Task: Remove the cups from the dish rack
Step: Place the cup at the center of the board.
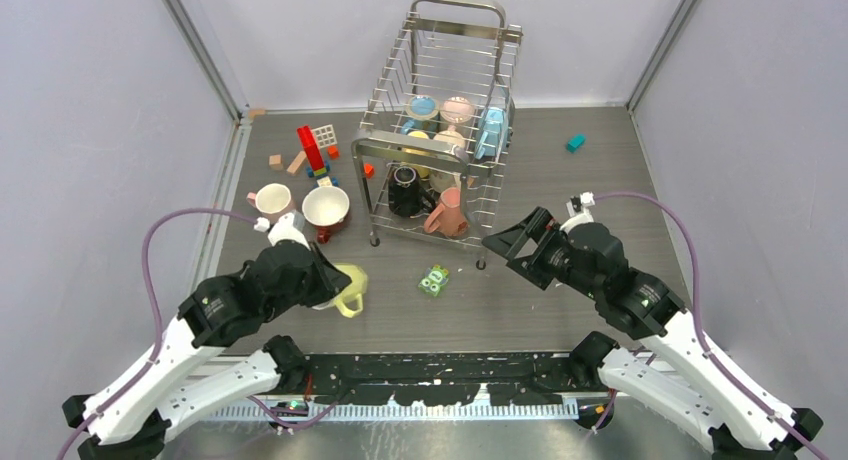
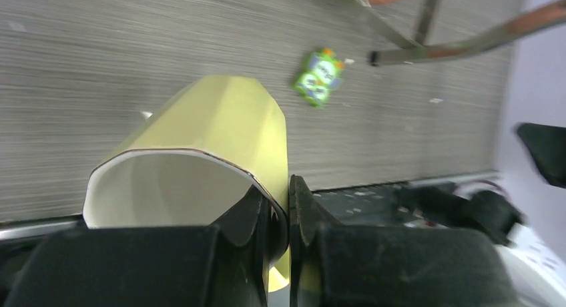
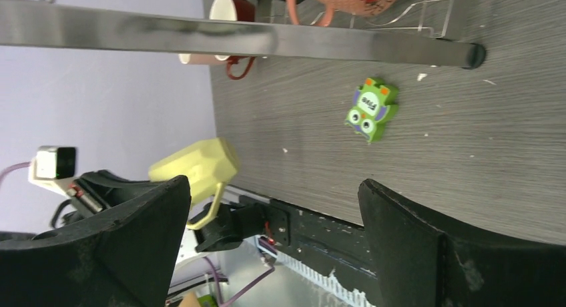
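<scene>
The left gripper [image 2: 286, 203] is pressed together on the yellow mug [image 2: 220, 127], pinching its wall at the rim with 1 finger inside and 1 outside. The mug hangs tilted over the near-left part of the desk [image 1: 600, 190], in front of the dish rack [image 1: 392, 85] and apart from it. The mug is clear of the desk.

The right gripper [image 3: 272, 187] is spread wide and holds nothing. It hovers near the rack's front right corner, high over the desk.

A green owl-shaped toy block lies flat on the desk between the 2 grippers.

On the rack's lower tier, a black mug [image 1: 405, 192] and a salmon mug [image 1: 447, 216] sit side by side. The upper tier holds several more mugs [image 1: 457, 110], with light blue, pink and cream among them.

Left of the rack, a dark red mug [image 1: 326, 210] and a pale pink mug [image 1: 272, 200] stand upright on the desk, just beside each other. Toy blocks [image 1: 312, 148] lie behind them.
</scene>
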Controlling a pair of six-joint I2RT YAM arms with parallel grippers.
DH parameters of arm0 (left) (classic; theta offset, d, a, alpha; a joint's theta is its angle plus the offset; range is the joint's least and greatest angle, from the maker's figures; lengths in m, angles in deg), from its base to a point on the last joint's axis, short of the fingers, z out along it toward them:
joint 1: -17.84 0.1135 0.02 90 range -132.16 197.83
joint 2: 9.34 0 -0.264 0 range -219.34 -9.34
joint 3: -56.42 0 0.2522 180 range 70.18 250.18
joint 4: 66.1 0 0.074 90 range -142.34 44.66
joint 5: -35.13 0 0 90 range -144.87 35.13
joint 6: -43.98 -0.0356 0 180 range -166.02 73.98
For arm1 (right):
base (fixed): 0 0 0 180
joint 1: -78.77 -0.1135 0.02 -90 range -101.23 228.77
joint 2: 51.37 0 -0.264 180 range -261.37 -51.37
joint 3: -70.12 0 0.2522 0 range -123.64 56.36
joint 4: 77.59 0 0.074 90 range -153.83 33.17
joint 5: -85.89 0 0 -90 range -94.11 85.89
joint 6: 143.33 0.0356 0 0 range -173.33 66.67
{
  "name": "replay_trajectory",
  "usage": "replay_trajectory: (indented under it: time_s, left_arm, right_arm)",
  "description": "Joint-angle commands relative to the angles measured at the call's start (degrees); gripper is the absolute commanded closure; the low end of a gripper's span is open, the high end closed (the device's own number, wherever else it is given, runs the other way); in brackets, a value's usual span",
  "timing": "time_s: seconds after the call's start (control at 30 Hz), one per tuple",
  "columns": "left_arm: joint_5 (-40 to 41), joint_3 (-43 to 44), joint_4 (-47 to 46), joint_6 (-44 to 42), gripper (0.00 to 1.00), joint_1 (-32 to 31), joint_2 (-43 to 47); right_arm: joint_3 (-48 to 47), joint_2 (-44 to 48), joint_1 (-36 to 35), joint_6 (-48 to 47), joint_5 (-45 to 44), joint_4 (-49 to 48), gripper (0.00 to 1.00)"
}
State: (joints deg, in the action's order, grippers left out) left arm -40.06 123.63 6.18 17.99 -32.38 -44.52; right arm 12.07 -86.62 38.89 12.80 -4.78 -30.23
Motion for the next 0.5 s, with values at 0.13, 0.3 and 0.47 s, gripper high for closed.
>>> replay_trajectory:
  time_s: [0.13,0.3,0.47]
  left_arm:
    - [14.20,5.73,10.87,-11.22,1.00,5.00,-8.02]
    - [5.54,4.02,5.24,-20.23,1.00,21.44,-10.92]
    - [-3.93,2.18,-1.46,-25.59,1.00,35.06,-15.57]
  right_arm:
    - [-6.01,-6.87,1.26,-6.73,-3.56,4.66,0.00]
    - [-8.63,-10.39,6.15,-10.24,-0.88,6.24,0.00]
    - [-8.33,-12.30,17.12,-12.56,10.25,5.79,0.00]
